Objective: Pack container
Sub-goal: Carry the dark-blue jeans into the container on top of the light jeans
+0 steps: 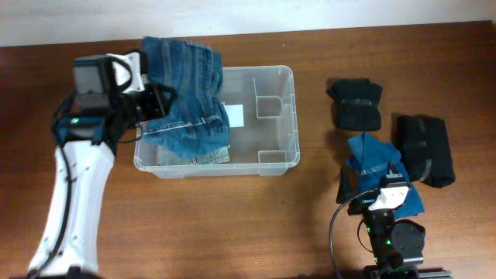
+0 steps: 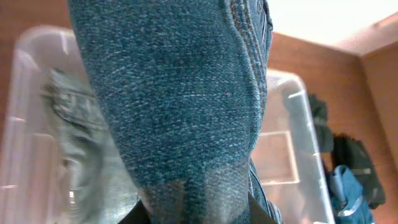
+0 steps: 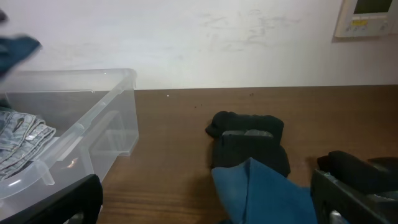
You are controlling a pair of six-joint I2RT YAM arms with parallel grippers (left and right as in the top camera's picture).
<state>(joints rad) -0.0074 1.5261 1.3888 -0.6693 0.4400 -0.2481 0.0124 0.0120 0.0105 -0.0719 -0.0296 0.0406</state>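
Note:
The container point(image 1: 280, 116) is a clear plastic bin at the table's middle, with a white label point(image 1: 234, 116) on its base. It also shows in the left wrist view point(image 2: 301, 149) and the right wrist view point(image 3: 93, 118). My left gripper point(image 1: 159, 101) is shut on dark blue jeans point(image 1: 186, 85) and holds them over the bin's left half; the jeans point(image 2: 180, 93) fill the left wrist view. A light-washed denim piece point(image 1: 203, 155) lies inside the bin. My right gripper point(image 1: 381, 186) is open and empty, over a blue cloth point(image 3: 261, 193) right of the bin.
A folded black garment point(image 1: 355, 105) lies right of the bin, also in the right wrist view point(image 3: 249, 140). Another black garment point(image 1: 428, 149) lies at the far right. The blue cloth point(image 1: 376, 155) lies between them. A wall runs behind the table.

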